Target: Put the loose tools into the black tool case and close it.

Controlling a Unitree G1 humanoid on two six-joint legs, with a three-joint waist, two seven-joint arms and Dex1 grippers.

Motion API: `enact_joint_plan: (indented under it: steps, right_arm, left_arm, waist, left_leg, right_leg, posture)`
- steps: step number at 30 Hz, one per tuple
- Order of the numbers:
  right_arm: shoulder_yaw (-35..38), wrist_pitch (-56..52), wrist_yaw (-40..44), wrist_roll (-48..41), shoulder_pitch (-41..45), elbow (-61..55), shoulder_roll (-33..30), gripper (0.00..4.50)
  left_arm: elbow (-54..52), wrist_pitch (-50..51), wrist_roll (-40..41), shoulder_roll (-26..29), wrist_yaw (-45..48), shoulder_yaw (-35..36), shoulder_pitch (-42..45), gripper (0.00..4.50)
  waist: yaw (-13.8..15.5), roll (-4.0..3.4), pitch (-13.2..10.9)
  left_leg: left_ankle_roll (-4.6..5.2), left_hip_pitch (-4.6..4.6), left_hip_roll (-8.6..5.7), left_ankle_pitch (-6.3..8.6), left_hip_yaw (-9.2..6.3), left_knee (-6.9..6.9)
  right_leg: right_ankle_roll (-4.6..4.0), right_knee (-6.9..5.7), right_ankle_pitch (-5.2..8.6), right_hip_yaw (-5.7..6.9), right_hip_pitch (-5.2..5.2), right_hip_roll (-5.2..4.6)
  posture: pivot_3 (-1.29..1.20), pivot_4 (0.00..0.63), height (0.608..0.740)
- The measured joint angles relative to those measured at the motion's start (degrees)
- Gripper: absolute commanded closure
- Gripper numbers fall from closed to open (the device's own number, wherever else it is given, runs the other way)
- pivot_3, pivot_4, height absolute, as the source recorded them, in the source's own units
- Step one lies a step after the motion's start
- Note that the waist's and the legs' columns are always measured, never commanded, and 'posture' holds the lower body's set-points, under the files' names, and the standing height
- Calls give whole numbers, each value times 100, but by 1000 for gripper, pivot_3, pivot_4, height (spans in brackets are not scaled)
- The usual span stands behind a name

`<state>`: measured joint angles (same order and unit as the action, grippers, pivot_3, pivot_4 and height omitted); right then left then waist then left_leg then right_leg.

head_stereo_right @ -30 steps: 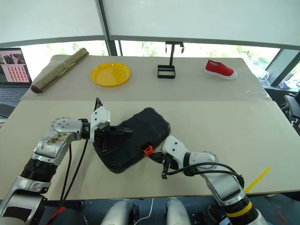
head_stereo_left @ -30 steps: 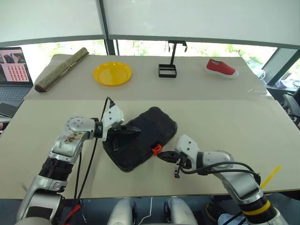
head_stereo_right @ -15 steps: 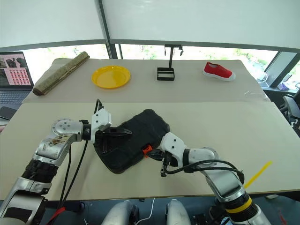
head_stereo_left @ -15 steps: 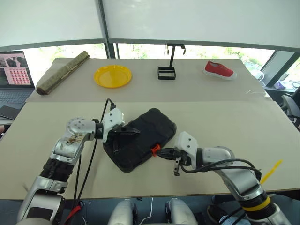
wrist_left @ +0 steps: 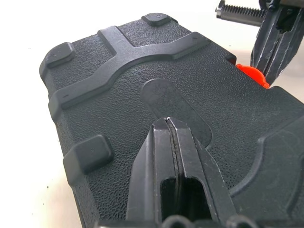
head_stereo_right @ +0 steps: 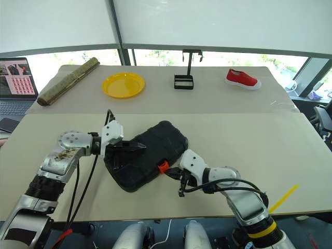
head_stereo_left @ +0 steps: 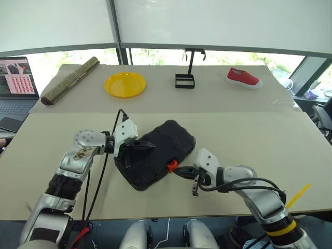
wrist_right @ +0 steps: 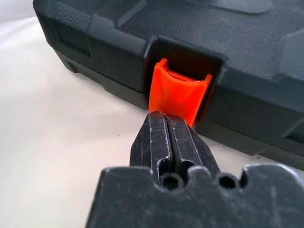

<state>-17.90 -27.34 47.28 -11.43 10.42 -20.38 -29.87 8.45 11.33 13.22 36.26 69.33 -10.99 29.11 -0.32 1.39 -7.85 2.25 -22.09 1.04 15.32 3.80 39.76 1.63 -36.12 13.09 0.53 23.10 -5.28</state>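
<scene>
The case (head_stereo_left: 154,154) lies closed near the table's (head_stereo_left: 249,129) front edge, no loose tools visible outside it (presumably packed). Its orange latch (wrist_right: 179,97) appears not yet pressed home. Left gripper (wrist_left: 170,124), fingers together, rests on the lid; right gripper (wrist_right: 166,124), fingers together, touches the latch. Remaining: secure the latch.

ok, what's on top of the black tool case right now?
The shut left gripper rests on the black tool case lid. Nothing else lies on it. The lid is down, so its contents are hidden.
</scene>
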Motion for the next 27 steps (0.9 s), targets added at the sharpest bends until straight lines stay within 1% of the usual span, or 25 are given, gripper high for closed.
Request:
enact_joint_plan:
  steps: [6,14,18,20,21,23,24,25,26,27]
  right_arm:
    - [-154,165,-4,176,163,335,167,4500]
    - [-178,342,9,291,239,582,352,4500]
    - [-165,342,33,302,237,570,285,4500]
    - [-67,340,70,194,156,437,206,3895]
    - [120,341,123,37,17,229,125,3653]
    - [431,341,214,-174,-201,-74,-88,3009]
    - [639,384,298,-282,-387,-222,-260,2613]
    - [771,470,376,-336,-532,-309,-403,2406]
    - [959,609,504,-365,-751,-415,-613,1933]
    - [1151,799,649,-444,-928,-474,-781,1601]
  left_arm:
    - [148,-81,-40,0,9,-2,33,4467]
    - [210,-150,-63,16,43,-3,32,4467]
    - [341,-597,-35,-71,8,123,-95,4467]
    - [351,-765,128,-180,-37,358,-281,3943]
    - [277,-845,303,-213,-60,554,-455,3712]
    - [49,-868,503,-144,-51,768,-719,2989]
    - [-169,-851,617,-4,-22,892,-935,2536]
    - [-338,-845,679,135,9,992,-1095,2298]
    - [-532,-838,737,372,30,1179,-1306,1825]
    - [-592,-748,768,628,25,1382,-1579,1479]
  waist:
    - [-40,-6,9]
    - [-51,-12,12]
    - [-53,-23,19]
    - [-52,-32,20]
    - [-54,-33,20]
    - [-69,-33,20]
    - [-80,-32,19]
    - [-85,-32,19]
    - [-94,-32,19]
    - [-99,-33,16]
  left_leg:
    - [-1,12,4,-1,-1,-1]
    - [-1,16,6,-1,-2,-5]
    - [-1,18,8,-1,0,-8]
    - [-1,9,8,0,1,-11]
    - [-1,4,9,0,1,-15]
    - [-2,5,8,1,2,-34]
    - [-2,7,7,1,3,-48]
    - [-3,7,6,1,4,-59]
    - [-3,13,5,1,7,-82]
    - [-3,13,6,1,7,-89]
  right_leg:
    - [-2,-2,7,-2,-4,5]
    - [-5,-4,7,-5,-3,5]
    - [-9,-4,8,-7,1,1]
    - [-12,-3,6,-8,8,-4]
    - [-14,-1,6,-9,12,-5]
    - [-15,7,7,-12,15,-8]
    - [-15,12,7,-14,17,-8]
    - [-16,15,8,-15,19,-8]
    - [-21,20,11,-18,25,-9]
    - [-27,19,16,-17,30,-6]
  posture:
    - [0,150,740]
    - [0,150,740]
    - [0,150,740]
    - [0,150,740]
    - [0,150,740]
    - [0,150,740]
    - [0,150,740]
    - [0,150,740]
    - [0,150,740]
    - [0,150,740]
